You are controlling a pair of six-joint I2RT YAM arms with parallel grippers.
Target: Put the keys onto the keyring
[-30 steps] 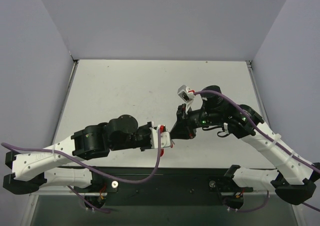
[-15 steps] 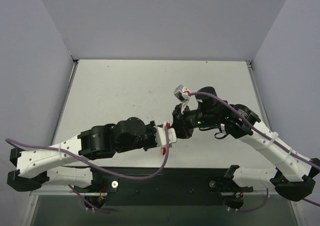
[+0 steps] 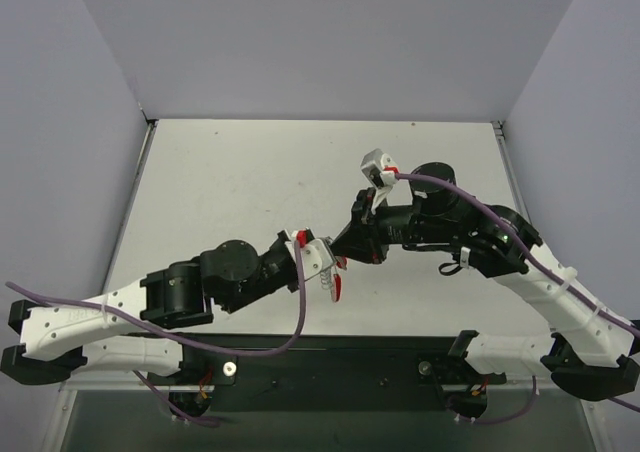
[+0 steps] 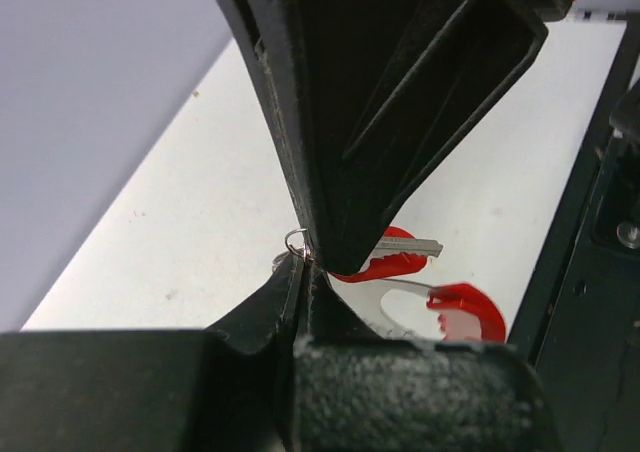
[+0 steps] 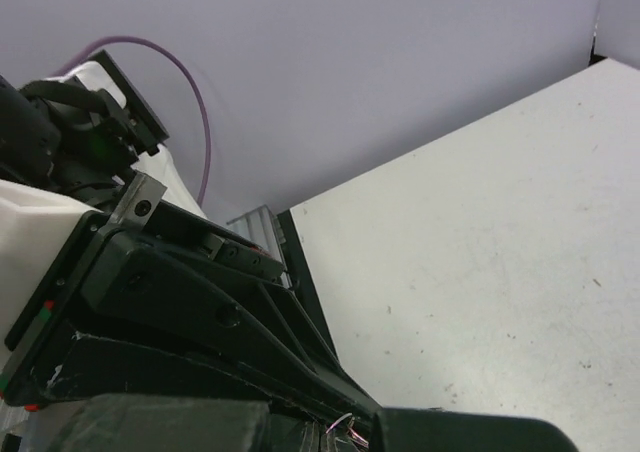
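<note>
Clenched tight, fingers flat together: the left gripper [image 3: 322, 258], reaching in from the near left above the table [image 3: 220, 182]. Pinches the keyring [image 4: 296, 239] at the very tips, with only a small silver loop showing there in the left wrist view. Meets the right gripper [image 3: 348, 252] tip to tip near mid-table, the two touching. Also clamped shut, that right gripper, angled in on the same spot from the far right. Cannot tell whether the loop sits between its fingers or just beside them.

Just beyond the pinch, above the table: the key [image 4: 440, 307]. Lies with its long axis across the left wrist view, silver blade toward the fingertips, red head away to the right, toothed edge downward. Just above it, partly behind the right fingers, a curved red band [image 4: 385, 265] with a short silver bar [image 4: 412, 244] along its top, running much the same way. Cannot tell whether that pair belongs to the keyring or is a second key.

Seen from above as a bit of red dangling beside the left fingertips on the near side, long axis roughly near to far. In the right wrist view, only a glint of silver wire and red at the bottom edge, between dark fingers.
</note>
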